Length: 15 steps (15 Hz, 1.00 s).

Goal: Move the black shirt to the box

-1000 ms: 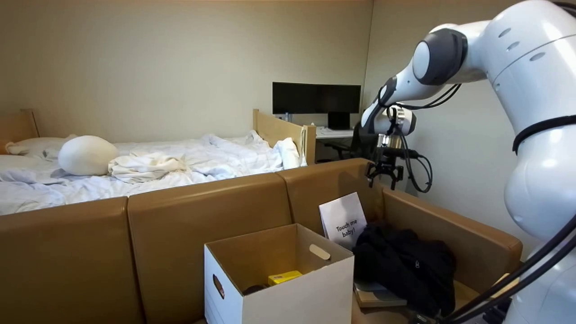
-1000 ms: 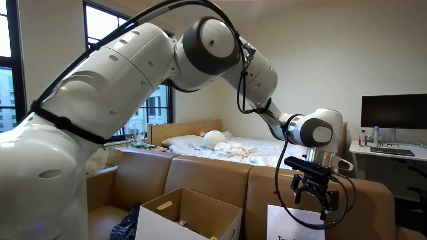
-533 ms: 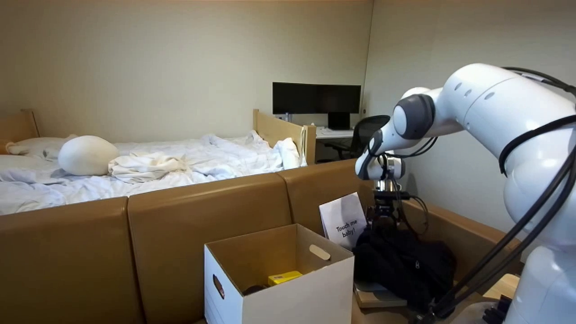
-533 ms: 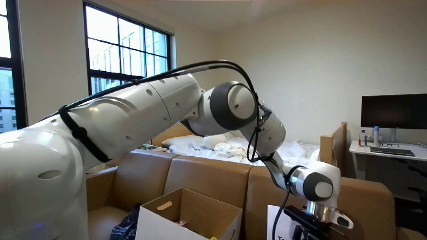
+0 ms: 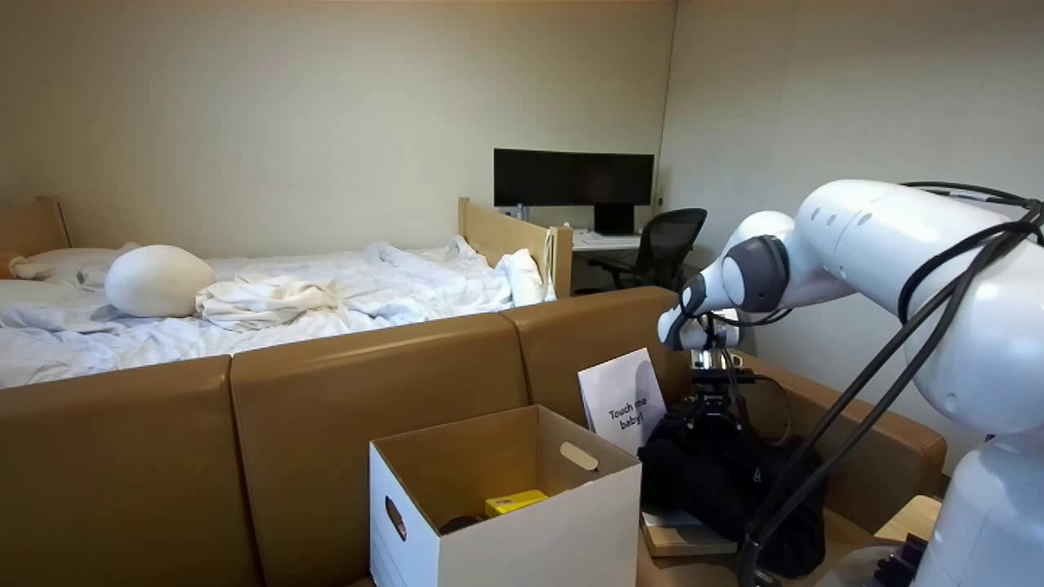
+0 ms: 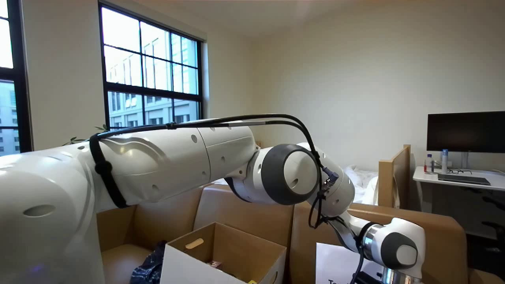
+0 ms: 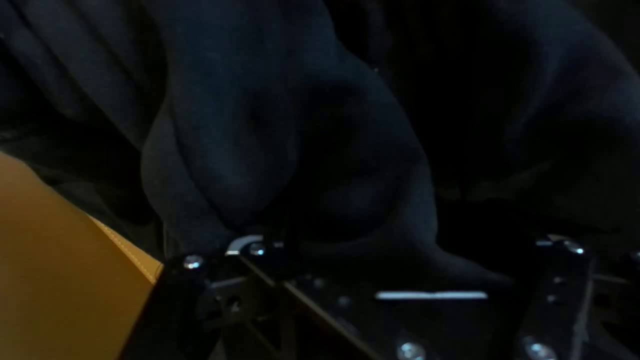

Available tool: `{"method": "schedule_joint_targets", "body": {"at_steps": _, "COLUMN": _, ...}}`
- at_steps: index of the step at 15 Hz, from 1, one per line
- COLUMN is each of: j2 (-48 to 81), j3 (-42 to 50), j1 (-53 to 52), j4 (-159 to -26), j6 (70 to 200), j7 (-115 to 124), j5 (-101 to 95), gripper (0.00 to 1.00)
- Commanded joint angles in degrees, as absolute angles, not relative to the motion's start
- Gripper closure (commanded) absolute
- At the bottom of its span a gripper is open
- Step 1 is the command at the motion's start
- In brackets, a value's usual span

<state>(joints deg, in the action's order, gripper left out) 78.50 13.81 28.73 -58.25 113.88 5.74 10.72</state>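
The black shirt (image 5: 693, 481) lies bunched on the sofa seat beside the armrest, with a small zip pull showing. It fills most of the wrist view (image 7: 320, 150). In an exterior view it is out of frame. The white cardboard box (image 5: 538, 538) stands open to the left of the shirt; it also shows in an exterior view (image 6: 248, 240). My gripper (image 5: 715, 422) is down at the top of the shirt. In the wrist view my gripper's fingers (image 7: 400, 245) are spread apart with dark cloth between and in front of them. The fingertips are hard to make out against it.
A yellow pack (image 5: 514, 502) lies in the box. A paper sign (image 5: 624, 399) leans on the sofa backrest (image 5: 383, 383) behind the shirt. A book (image 5: 685, 538) lies partly under the shirt. The armrest (image 5: 856, 416) is close on the right. Dark patterned cloth (image 6: 150, 266) lies beside the box.
The arm has come down from above the sofa, bringing my gripper onto the shirt. Over the last half second the hand shifted slightly right in both exterior views. The box has not moved.
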Motion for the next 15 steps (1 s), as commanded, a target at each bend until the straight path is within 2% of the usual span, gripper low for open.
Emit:
{"method": "schedule_joint_targets", "body": {"at_steps": 1, "j2": 82.0, "j3": 11.6, "j1": 29.7, "j4": -51.7, "j6": 110.7, "j7": 7.4, "j5": 10.4, "gripper": 0.27}}
{"method": "schedule_joint_targets", "body": {"at_steps": 3, "j2": 83.0, "j3": 10.6, "j1": 29.4, "j4": -50.2, "j6": 109.8, "j7": 7.8, "j5": 10.7, "gripper": 0.37}}
{"method": "schedule_joint_targets", "body": {"at_steps": 12, "j2": 84.7, "j3": 7.1, "j1": 25.9, "j4": -51.7, "j6": 107.2, "j7": 11.7, "j5": 12.8, "gripper": 0.96}}
{"method": "schedule_joint_targets", "body": {"at_steps": 15, "j2": 82.2, "j3": 7.3, "j1": 26.1, "j4": -52.2, "j6": 100.4, "j7": 11.8, "j5": 12.0, "gripper": 0.98}}
